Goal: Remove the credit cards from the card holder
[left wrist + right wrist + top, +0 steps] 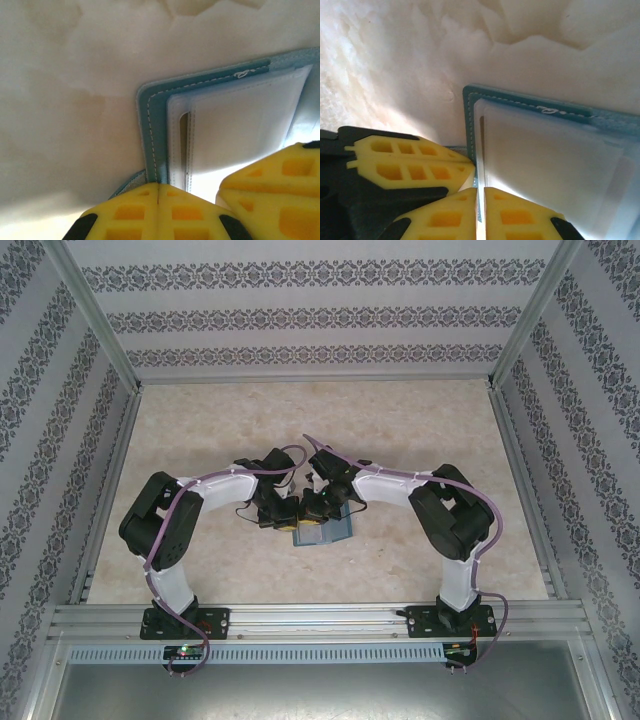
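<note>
1. Table [200, 430]: pale, marbled surface, walled on three sides.

2. Left arm [165, 530] and right arm [455, 520]: both reach inward from the near edge. The wrists meet midway between the left and right edges.

3. Card holder [330, 533]: lies open and flat on the table, centred between the side edges and closer to the near edge than to the far edge. The outer cover is teal with pale stitching. The inner panel is pale and translucent. Individual credit cards cannot be told apart from the pocket material.

4. Left gripper [158, 186]: yellow fingers pressed together. The teal border of the card holder runs into the seam between them, at the corner of the panel.

5. Right gripper [480, 190]: fingers almost together, with a thin slit between them. The pale inner edge of the card holder runs into that slit. One finger [280, 185] rests over the pale panel, just beside the left gripper.
</note>
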Controlling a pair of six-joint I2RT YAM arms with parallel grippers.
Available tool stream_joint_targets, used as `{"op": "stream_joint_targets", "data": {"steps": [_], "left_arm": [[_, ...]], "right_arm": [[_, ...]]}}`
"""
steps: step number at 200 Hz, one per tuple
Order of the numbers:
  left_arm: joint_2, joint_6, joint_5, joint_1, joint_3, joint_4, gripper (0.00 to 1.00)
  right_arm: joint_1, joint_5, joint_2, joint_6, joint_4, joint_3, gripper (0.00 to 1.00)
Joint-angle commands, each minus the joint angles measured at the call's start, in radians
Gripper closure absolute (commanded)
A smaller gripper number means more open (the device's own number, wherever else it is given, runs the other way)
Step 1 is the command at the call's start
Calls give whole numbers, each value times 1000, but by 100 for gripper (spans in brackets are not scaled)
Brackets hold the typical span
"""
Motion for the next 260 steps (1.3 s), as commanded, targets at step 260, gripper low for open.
{"op": "stream_joint_targets", "data": {"steps": [260], "left_arm": [[8, 3, 5, 12, -29, 2, 100]], "right_arm": [[28, 122, 8, -15, -111, -8, 84]]}}
